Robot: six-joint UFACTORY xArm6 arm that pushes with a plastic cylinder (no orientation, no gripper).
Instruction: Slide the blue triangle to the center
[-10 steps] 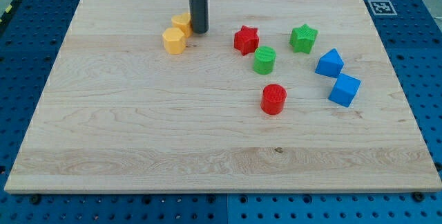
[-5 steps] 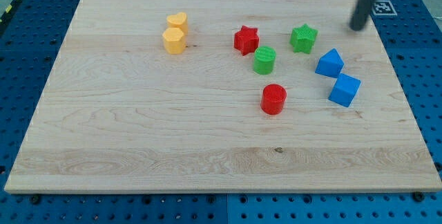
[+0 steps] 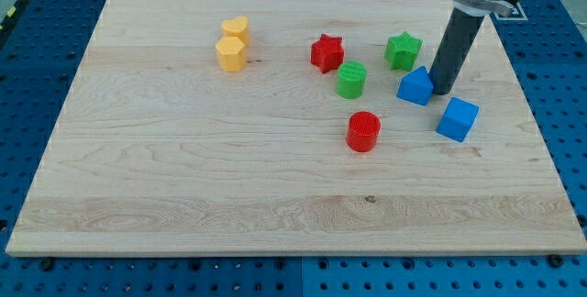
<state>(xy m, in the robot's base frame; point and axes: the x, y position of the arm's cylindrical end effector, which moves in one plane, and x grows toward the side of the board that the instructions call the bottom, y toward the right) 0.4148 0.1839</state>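
The blue triangle point(image 3: 415, 86) lies on the wooden board point(image 3: 183, 169), right of centre. My tip point(image 3: 441, 91) stands on the board touching the triangle's right side. A blue cube point(image 3: 457, 119) lies just below and to the right of my tip, apart from it. The dark rod rises from the tip to the view's top right.
A green star point(image 3: 403, 50) and a green cylinder point(image 3: 350, 80) lie left of the rod. A red star point(image 3: 326, 53) and a red cylinder point(image 3: 363, 131) lie near the centre. Two yellow blocks point(image 3: 233, 44) sit touching at the upper left.
My tip crossed from the yellow blocks to the upper right, then came down beside the blue triangle. The blue triangle has shifted left by a small amount.
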